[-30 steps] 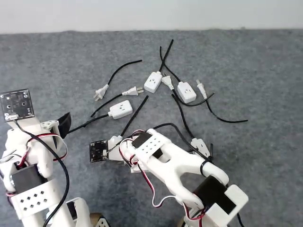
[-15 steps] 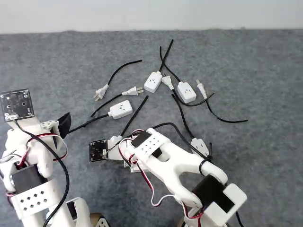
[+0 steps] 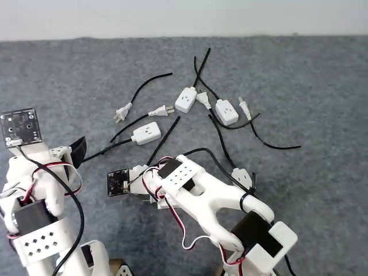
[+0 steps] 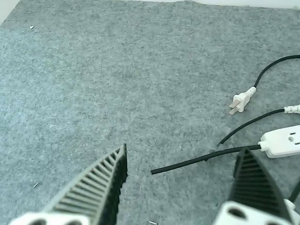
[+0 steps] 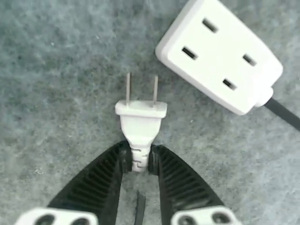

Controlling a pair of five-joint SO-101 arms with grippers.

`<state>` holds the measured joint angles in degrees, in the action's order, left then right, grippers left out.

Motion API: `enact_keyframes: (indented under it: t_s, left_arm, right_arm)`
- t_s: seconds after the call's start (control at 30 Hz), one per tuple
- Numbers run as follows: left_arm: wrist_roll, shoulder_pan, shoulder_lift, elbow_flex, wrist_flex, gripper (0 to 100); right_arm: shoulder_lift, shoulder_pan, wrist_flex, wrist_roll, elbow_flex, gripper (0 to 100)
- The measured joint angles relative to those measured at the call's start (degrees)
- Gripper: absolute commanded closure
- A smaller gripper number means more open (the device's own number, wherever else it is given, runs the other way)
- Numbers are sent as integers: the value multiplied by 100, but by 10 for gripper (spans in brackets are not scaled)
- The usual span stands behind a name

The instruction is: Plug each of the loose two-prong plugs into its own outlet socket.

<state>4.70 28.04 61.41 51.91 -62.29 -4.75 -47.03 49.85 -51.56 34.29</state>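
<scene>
Plug (image 5: 140,114), white and two-pronged, sits clamped between the right arm's fingers (image 5: 101,183); we see them closed on the ribbed collar at its cord end, its prongs pointing away from the wrist over the grey felt desk (image 5: 47,56). Just beside it, apart from the prongs and turned at an angle to them, lies a white double socket (image 5: 219,68), four slots facing up, a black cord leaving one end. In the high view we find the right arm (image 3: 218,198) stretched from the near right edge toward the middle of the desk, its wrist low. The left arm's fingers (image 4: 103,183) stand apart with nothing held, high over the felt, and a black cord end (image 4: 187,164) lies on the desk across the gap between them. Beyond them we see a loose plug (image 4: 243,101) on its black cord and, near it, a long socket (image 4: 283,143). Farther back in the high view lie a left square socket (image 3: 185,99) and a right square socket (image 3: 226,111) with a small plug (image 3: 203,100) between them; we also see a side plug (image 3: 162,110) near the left one and an outer plug (image 3: 244,107) just beside the right one.
</scene>
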Motion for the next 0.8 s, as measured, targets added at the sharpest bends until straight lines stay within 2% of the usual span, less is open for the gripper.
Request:
enact_keyframes:
  t_s: [0.27, 0.47, 0.7, 0.8]
  left_arm:
    - [0, 0, 0, 0, 0, 648]
    - [0, 0, 0, 0, 0, 648]
    - [0, -18, 0, 0, 0, 648]
    - [0, -273, -9, -246, -185, 649]
  right_arm:
    - [1037, 18, 774, 18, -62, 988]
    - [1925, 387, 818, 343, -62, 988]
    - [2699, 404, 853, 703, -62, 988]
    - [2945, 404, 1011, 738, -62, 988]
